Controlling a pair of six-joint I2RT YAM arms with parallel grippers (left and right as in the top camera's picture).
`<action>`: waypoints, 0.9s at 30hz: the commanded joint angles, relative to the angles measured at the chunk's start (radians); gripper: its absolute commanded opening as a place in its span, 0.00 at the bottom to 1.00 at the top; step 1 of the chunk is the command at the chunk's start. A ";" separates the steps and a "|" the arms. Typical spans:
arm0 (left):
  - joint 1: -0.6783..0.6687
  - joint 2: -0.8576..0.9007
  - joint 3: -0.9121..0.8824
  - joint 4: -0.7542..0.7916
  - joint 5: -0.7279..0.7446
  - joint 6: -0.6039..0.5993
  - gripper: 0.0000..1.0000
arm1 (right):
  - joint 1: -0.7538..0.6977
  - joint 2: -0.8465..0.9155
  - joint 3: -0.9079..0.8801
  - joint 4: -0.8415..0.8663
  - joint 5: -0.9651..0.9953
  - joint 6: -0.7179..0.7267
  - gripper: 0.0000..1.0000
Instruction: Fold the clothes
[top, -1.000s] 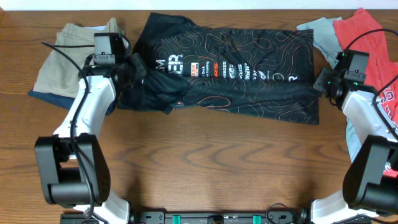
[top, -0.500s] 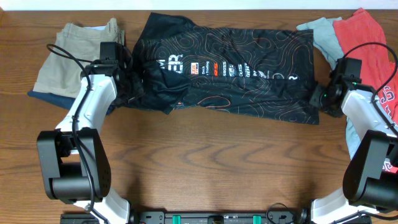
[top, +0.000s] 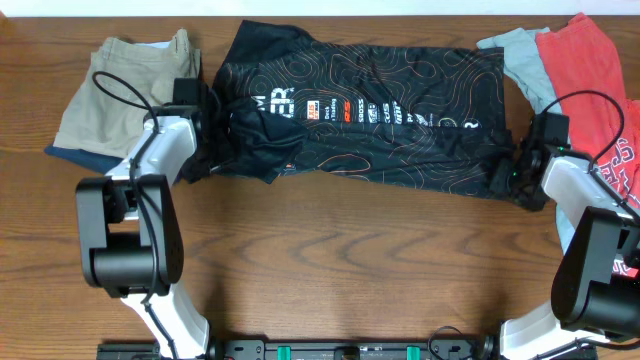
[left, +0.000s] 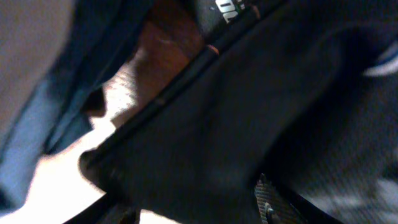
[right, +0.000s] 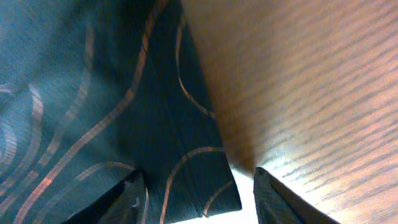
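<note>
Well, jersey (right: 112, 93) corner within right tool (right: 198, 198)

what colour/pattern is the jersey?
The jersey is black with thin orange contour lines and a row of small logos; overhead shows it best.

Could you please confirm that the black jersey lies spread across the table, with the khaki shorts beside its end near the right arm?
Not quite: the khaki shorts lie beside the end near the left arm, not the right. The overhead view shows this. The black jersey does lie spread across the table.
</note>
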 joint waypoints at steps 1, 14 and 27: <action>0.004 0.029 -0.011 0.014 -0.019 -0.010 0.61 | 0.001 0.008 -0.018 0.007 0.014 0.002 0.35; 0.004 0.045 -0.011 -0.051 -0.019 -0.010 0.06 | -0.002 0.008 -0.017 -0.034 0.085 0.004 0.01; 0.004 0.041 -0.011 -0.557 -0.020 -0.002 0.06 | -0.033 0.006 -0.016 -0.388 0.224 0.149 0.01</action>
